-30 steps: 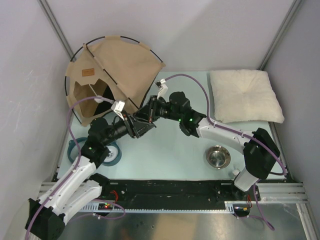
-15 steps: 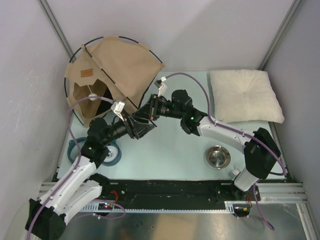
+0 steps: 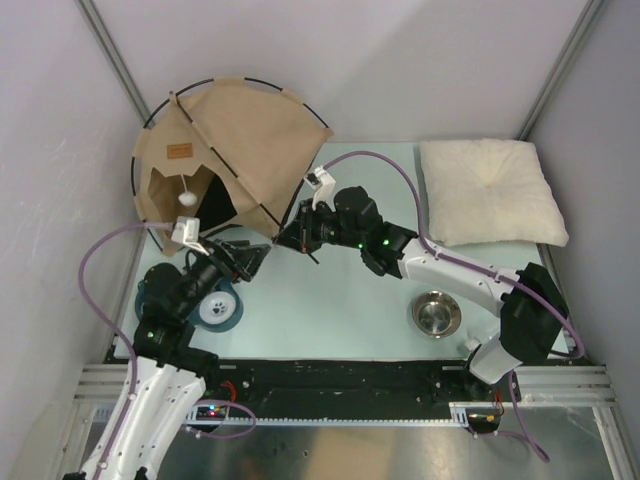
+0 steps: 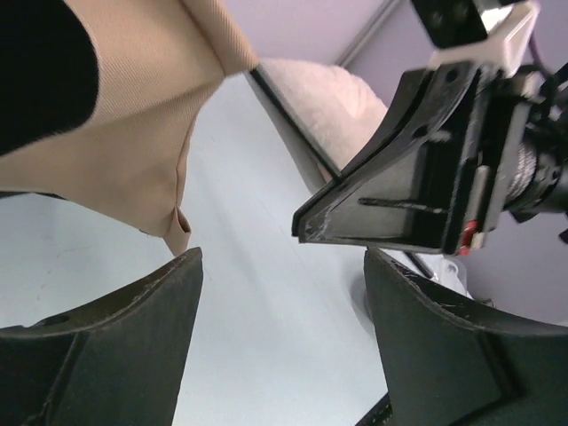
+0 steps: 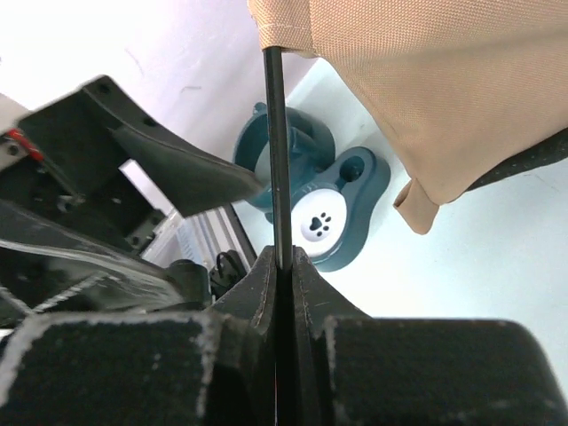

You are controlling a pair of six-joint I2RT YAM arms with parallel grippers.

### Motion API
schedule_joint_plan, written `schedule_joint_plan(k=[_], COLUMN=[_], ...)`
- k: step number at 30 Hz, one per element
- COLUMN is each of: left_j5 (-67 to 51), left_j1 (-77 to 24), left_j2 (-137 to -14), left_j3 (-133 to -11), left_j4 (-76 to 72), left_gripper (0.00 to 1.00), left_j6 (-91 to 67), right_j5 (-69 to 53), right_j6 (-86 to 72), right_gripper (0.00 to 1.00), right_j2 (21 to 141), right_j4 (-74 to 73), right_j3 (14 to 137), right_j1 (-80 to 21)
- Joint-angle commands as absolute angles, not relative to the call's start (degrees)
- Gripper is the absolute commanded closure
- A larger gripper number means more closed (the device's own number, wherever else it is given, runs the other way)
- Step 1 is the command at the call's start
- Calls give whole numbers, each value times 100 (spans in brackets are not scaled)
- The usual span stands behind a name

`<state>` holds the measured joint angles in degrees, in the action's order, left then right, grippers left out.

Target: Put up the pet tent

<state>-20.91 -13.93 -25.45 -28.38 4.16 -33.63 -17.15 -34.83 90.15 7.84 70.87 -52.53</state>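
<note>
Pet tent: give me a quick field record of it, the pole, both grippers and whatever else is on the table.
tent: upright in far left corner, pompom hanging in its opening
pole: black, emerges from tan hem, clamped by right gripper
right gripper: shut on pole
left gripper: open, empty, near tent's lower corner
others: pillow far right; metal bowl near right; teal feeder near left

Top view looks down from behind the arms (image 3: 450, 270) over the whole counter (image 3: 330, 300); each wrist view peers close past its fingers (image 4: 98, 346), sharing the pet tent (image 4: 133, 133) corner.
</note>
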Motion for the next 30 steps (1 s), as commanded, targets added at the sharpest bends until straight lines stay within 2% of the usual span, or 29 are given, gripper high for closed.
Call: schedule_joint_plan(k=[1,5,9,11,16,19,21,25,29,30], left_j5=[-1716,-1467,-1363,-1352,-1615,-1904,-1972,-2033,-2046,-2051], left_j1=[-1254,-1245,-1223,-1207,-1054,-1025,-1021,-1021,-1020,-1015], left_j2=[-2374,-2591,-3476,-3864,-4508,-4723,-4756,-4755,-4790,-4794], left_j3=[-3309,-3605,-4090,-4279,-4485,-4514,-4481,-4516,-4611,-4626], left_j4=[778,613,566,563,469,417,392,379,453,468], left_gripper=[21,18,14,20,49,56,66,94,99,100], left_j6=[-3448,-3574,-3874,-4038,-4422,-4543,-4563,-4495,-4309,-4264], right_j5=[-1352,-1171,-1008,-896,-792,-754,-725,-673,-644,-638], right_j6=[-3102,-2899,-2671,-2560,-2443,-2414,-2379,-2343,-2287,-2264], right_gripper=[100,100,100,100,100,100,100,100,100,94], right_j2=[8945,9032,9076,9078,9106,9148,9193,9274,9331,9341], right_j4=[574,541,574,568,569,555,517,415,24,-129], right_j3=[7296,7274,7277,7277,7289,7337,7391,7480,7674,7739], right_j1=[-5313,-5408,-5591,-5695,-5852,-5908,-5940,-6001,-6046,-6055])
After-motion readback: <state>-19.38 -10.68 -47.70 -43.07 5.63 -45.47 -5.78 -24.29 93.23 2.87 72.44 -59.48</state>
